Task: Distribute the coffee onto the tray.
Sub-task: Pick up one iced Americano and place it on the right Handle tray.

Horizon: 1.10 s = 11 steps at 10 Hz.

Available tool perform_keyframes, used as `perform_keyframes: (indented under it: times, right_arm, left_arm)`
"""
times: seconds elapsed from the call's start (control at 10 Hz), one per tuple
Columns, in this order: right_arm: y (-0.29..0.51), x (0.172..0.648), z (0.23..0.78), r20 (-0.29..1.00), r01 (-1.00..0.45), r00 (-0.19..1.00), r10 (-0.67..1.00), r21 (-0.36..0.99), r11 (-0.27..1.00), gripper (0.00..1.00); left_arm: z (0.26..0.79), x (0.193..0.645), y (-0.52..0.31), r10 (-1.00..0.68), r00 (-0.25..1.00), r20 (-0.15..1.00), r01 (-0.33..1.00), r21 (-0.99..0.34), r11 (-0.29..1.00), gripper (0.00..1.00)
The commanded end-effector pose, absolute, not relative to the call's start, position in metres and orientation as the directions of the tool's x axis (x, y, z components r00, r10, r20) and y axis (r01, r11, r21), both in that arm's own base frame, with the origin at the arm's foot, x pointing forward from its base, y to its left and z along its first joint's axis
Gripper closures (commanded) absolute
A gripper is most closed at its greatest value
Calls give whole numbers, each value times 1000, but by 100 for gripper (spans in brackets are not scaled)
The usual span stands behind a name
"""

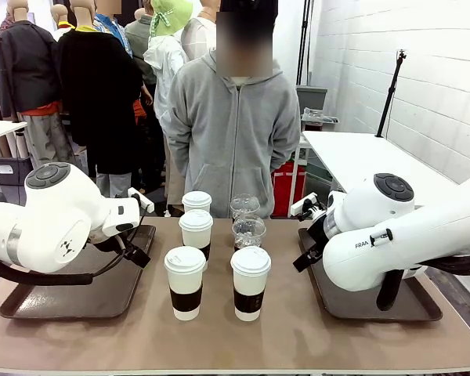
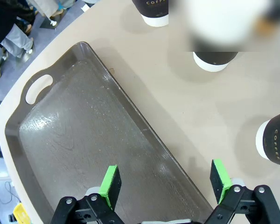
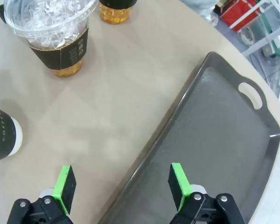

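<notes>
The left hand [image 2: 165, 181] hangs spread over its tray [image 2: 60, 130], straddling the rim. The right hand [image 3: 121, 185], also spread, straddles the other tray [image 3: 224, 130]. Beyond both hands, the coffee cups [image 1: 186, 274] cluster on bare counter [image 1: 298, 337].

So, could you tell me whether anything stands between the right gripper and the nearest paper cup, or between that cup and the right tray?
Nothing visible does. The open right gripper hangs over the rim of the right tray; only bare tabletop lies between it and the nearest paper cup, and from there to the tray.
</notes>
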State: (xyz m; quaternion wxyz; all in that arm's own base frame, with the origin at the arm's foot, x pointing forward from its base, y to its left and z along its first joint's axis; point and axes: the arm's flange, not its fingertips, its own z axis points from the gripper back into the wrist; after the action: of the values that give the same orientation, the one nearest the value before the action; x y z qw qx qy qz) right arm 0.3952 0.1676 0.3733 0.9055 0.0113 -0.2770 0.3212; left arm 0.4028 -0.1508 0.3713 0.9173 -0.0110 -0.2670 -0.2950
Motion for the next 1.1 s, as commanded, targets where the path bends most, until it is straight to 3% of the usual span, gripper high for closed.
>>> perform_keyframes:
  times: [0.0, 0.7, 1.0]
  right_arm:
    - [168, 395, 373, 509, -588, 640, 575, -157, 794, 0]
    - [168, 395, 373, 509, -588, 640, 575, -157, 793, 0]
    - [152, 397, 383, 525, -580, 636, 565, -157, 799, 0]
  left_arm:
    - [371, 403, -151, -535, 683, 497, 547, 137, 826, 0]
    - [371, 403, -151, -535, 683, 496, 547, 137, 826, 0]
    - [420, 408, -146, -536, 669, 516, 532, 171, 829, 0]
